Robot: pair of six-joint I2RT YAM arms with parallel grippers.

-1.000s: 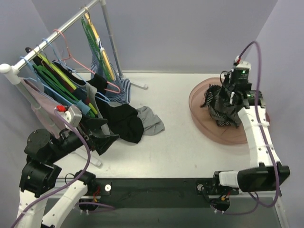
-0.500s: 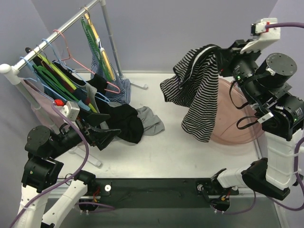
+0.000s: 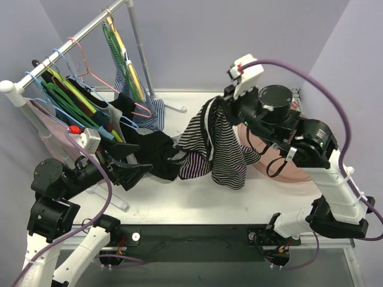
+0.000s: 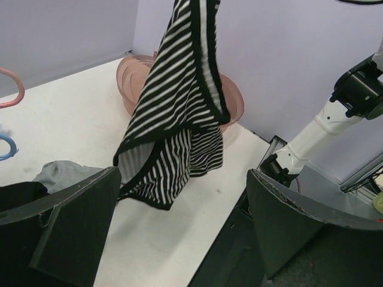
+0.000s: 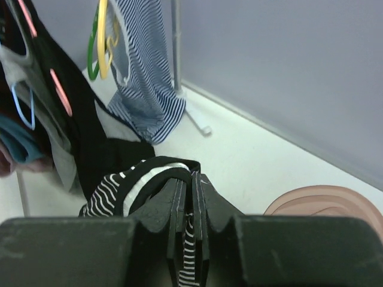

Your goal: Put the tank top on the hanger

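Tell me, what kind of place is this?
Likely a robot test lab: a left arm and right arm at a white table, a clothes rail of hangers, plain purple walls.

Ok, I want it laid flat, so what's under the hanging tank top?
Below the tank top white table shows, grey cloth just beside. From above it hides most of that cloth and part of the pink basin.

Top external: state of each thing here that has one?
tank top: hanging limp from the right gripper, off the hanger
right gripper: shut on the tank top
left gripper: open, empty
hanger: green, hung on the rail
blue-and-white striped garment: hung on the rail
black cloth: heaped on the table
pink basin: upright on the table
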